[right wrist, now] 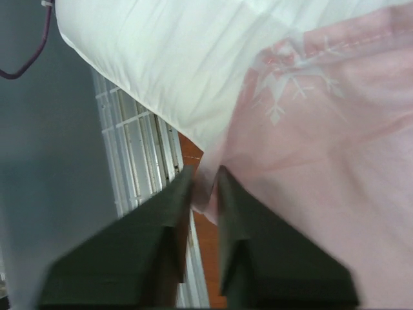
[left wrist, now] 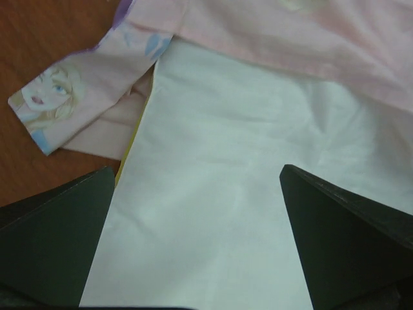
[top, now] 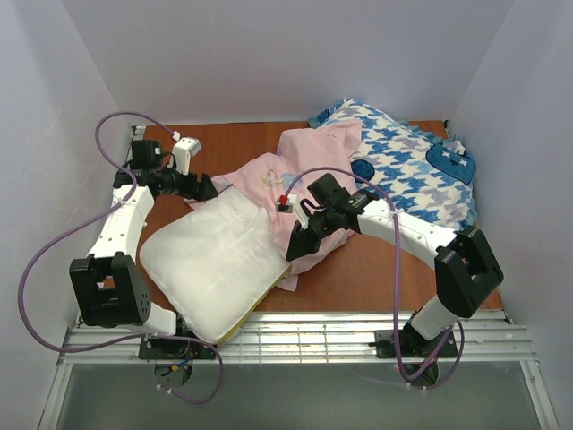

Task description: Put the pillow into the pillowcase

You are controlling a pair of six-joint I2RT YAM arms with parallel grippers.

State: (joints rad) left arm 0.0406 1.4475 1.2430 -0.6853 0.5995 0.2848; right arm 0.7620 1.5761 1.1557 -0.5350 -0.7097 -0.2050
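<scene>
The white pillow [top: 210, 260] lies flat at the front left of the table, with its yellow side edge [top: 252, 312] towards the front. The pale pink pillowcase [top: 295, 170] is crumpled behind it and lies over the pillow's far right end. My left gripper [top: 204, 188] is open at the pillow's far left corner. In the left wrist view the left gripper [left wrist: 197, 171] hovers over the pillow [left wrist: 213, 213], below the pillowcase [left wrist: 290, 39] and its printed princess face [left wrist: 51, 97]. My right gripper [top: 300, 246] is shut on the pillowcase's lower edge [right wrist: 210, 184], beside the pillow [right wrist: 168, 58].
A blue-and-white houndstooth cushion [top: 403, 170] lies at the back right. A metal grate [top: 358, 331] runs along the table's front edge, and it also shows in the right wrist view [right wrist: 139, 142]. White walls close in the left, back and right sides.
</scene>
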